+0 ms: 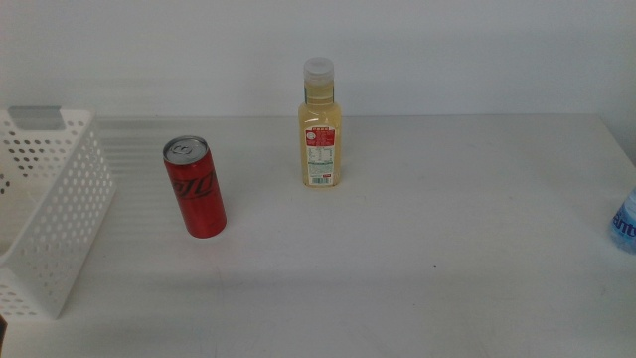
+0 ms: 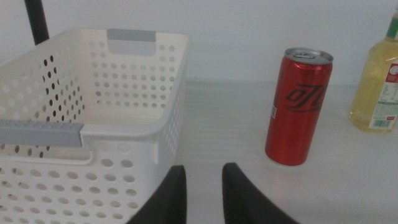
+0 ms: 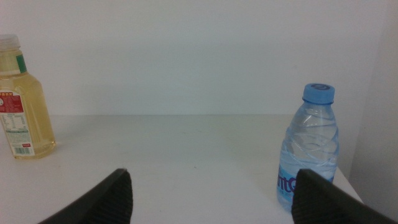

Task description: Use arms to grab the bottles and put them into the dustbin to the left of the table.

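A slim red soda can (image 1: 195,187) stands on the white table (image 1: 397,278), left of centre. The yellow juice bottle (image 1: 320,124) with a white cap is upright behind it, near the middle. At the table's right edge a small blue-capped water bottle (image 1: 625,221) is half cut off. The white perforated dustbin (image 1: 45,214) sits at the far left. No arm shows in the middle view. My left gripper (image 2: 204,171) hovers by the dustbin's (image 2: 93,124) corner, jaws a narrow gap apart and empty, with the can (image 2: 297,109) ahead. My right gripper (image 3: 212,177) is wide open, facing the water bottle (image 3: 309,149).
A plain white wall runs behind the table. The dustbin holds nothing that I can see. A dark post (image 2: 36,20) rises behind the dustbin in the left wrist view. The juice bottle (image 3: 20,102) also shows in the right wrist view.
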